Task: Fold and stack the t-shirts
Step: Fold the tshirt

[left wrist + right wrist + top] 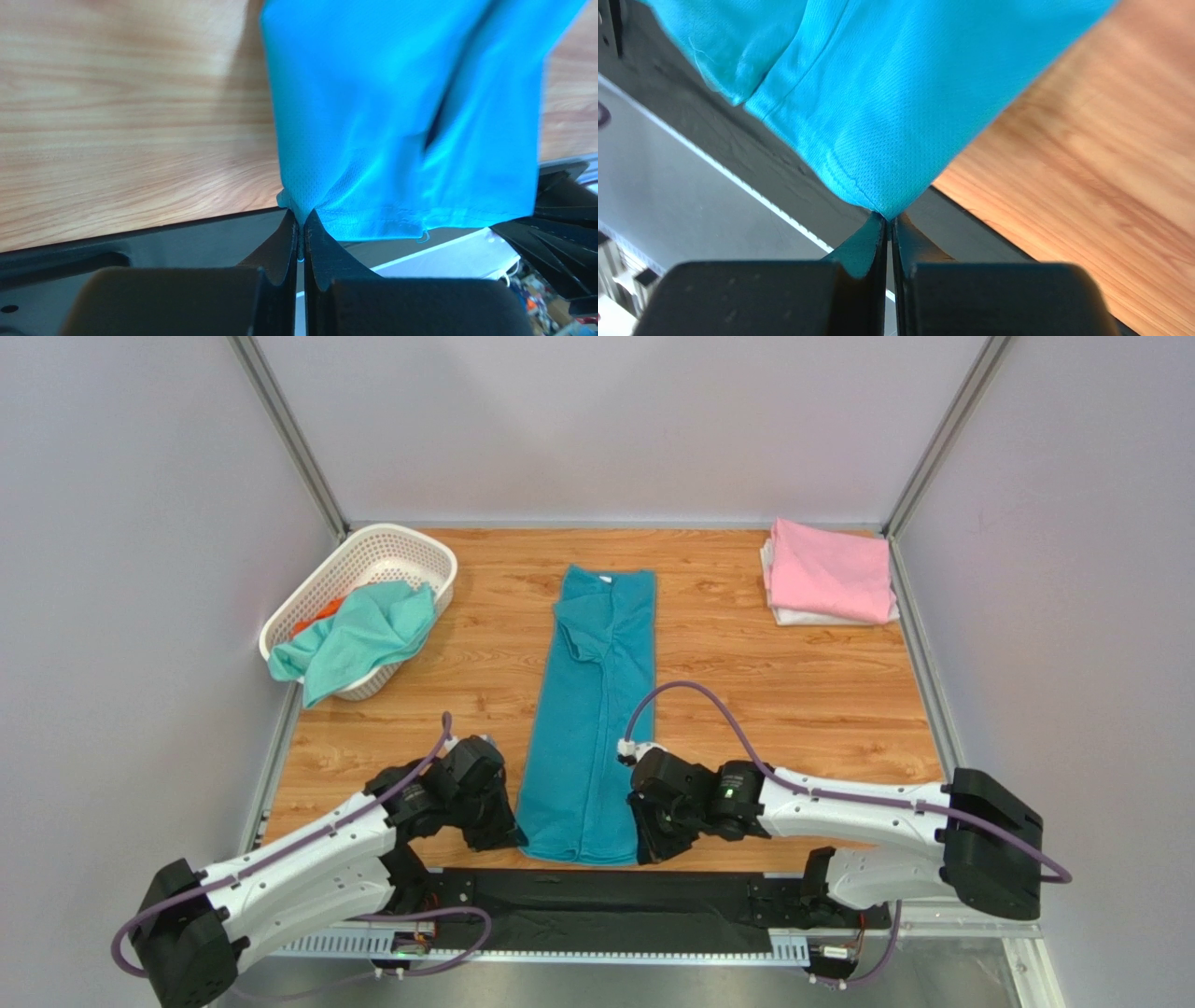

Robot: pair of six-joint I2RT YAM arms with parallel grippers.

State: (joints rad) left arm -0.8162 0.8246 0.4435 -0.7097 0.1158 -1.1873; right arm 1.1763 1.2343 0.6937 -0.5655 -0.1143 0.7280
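Note:
The teal-blue t-shirt [589,707] lies as a long narrow strip down the middle of the table, its white neck label at the far end. My left gripper [508,829] is shut on its near left hem corner [303,210]. My right gripper [645,840] is shut on its near right hem corner [885,203]. Both corners sit at the table's near edge. A folded pink t-shirt [831,567] lies on a folded white one [821,616] at the far right. A mint-green t-shirt [358,637] hangs over the basket, with an orange one [321,611] peeking out inside.
The white lattice basket [386,553] stands at the far left. Metal frame posts run along the table's left and right sides. A black strip [603,903] lines the near edge between the arm bases.

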